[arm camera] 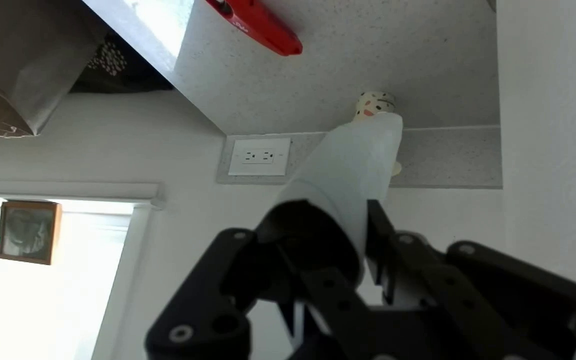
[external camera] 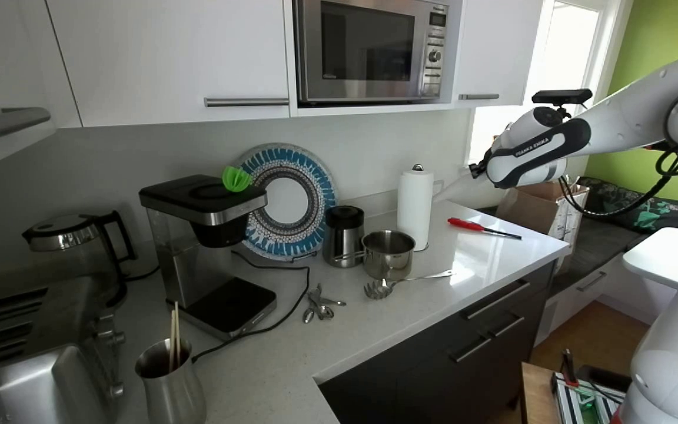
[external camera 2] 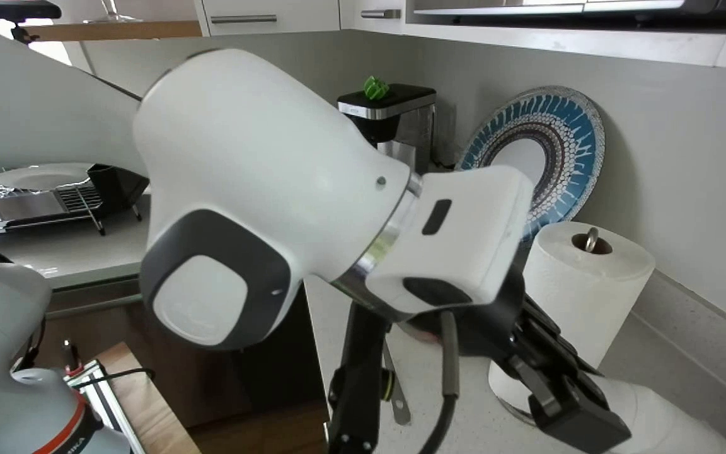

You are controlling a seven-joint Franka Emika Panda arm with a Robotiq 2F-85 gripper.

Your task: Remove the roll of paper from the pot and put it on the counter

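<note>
White paper roll (arm camera: 355, 157) in hand (arm camera: 313, 225), open counter (external camera: 492, 257) along edge

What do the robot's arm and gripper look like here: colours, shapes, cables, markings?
The Franka Emika Panda arm is white and rounded, with dark-grey joint trim, a silvery wrist ring and "FRANKA EMIKA" lettering on black. Black cables hang in loops; a red band sits low down. The Robotiq gripper is black and angular, with round screw heads.

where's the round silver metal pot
In an exterior view, the pot stands right of centre, just right of a black-lidded steel canister, behind a toothed metal utensil.
</note>
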